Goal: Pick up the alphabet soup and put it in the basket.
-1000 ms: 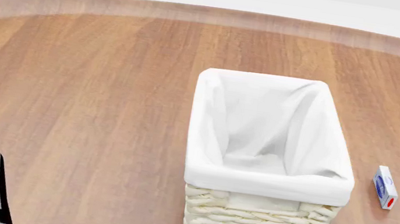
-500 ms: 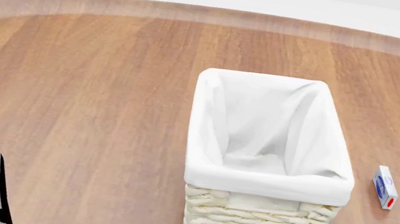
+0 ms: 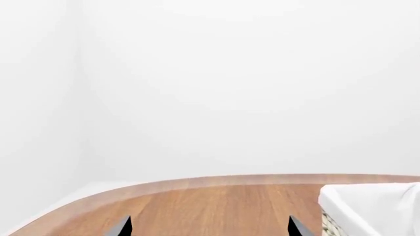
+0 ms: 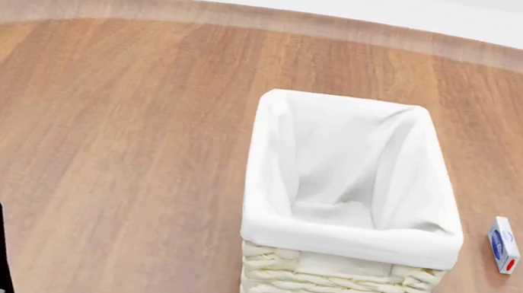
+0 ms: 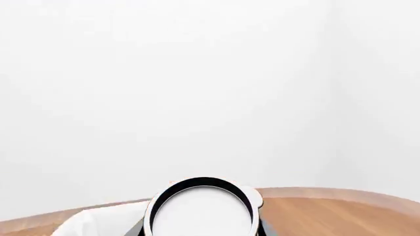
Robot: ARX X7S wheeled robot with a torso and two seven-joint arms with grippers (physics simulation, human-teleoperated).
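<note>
Only right wrist and head views show alphabet soup lid.

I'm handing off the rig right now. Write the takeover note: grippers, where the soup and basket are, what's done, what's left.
Right gripper: only slivers of its fingers show beside the alphabet soup, whose pale lid shows at the bottom of the right wrist view; it looks held. In the head view the can is entering at the lower right corner, beside the basket.
Left gripper: open, empty, over the table.
Basket: upright, nothing inside.
A small blue-and-white box lies on the basket's right.
Done: soup apparently picked up.
Left: carry it over the basket and release.
</note>
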